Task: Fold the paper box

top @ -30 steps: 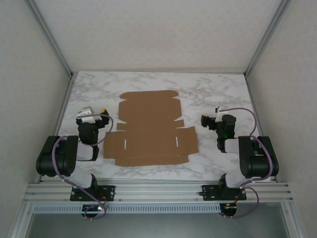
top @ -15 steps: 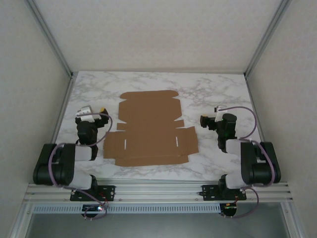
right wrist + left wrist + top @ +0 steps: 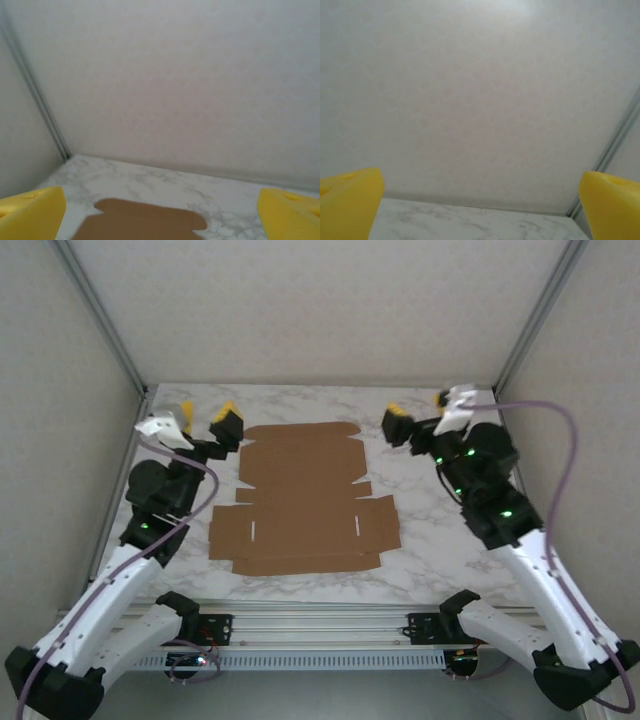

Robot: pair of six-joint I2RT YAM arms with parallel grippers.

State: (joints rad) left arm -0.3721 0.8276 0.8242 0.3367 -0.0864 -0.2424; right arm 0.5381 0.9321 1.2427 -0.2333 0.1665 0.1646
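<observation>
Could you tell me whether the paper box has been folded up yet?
No, the paper box lies flat and unfolded on the marble table.

You see a white marble tabletop (image 3: 430,565), closed by pale walls (image 3: 320,310) at the left, right and far sides. Metal posts (image 3: 100,315) stand in the far corners, and a metal rail (image 3: 320,625) runs along the near edge.

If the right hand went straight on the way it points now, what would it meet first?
Probably the back wall; the right hand looks aimed above the paper box, though depth is unclear.
</observation>
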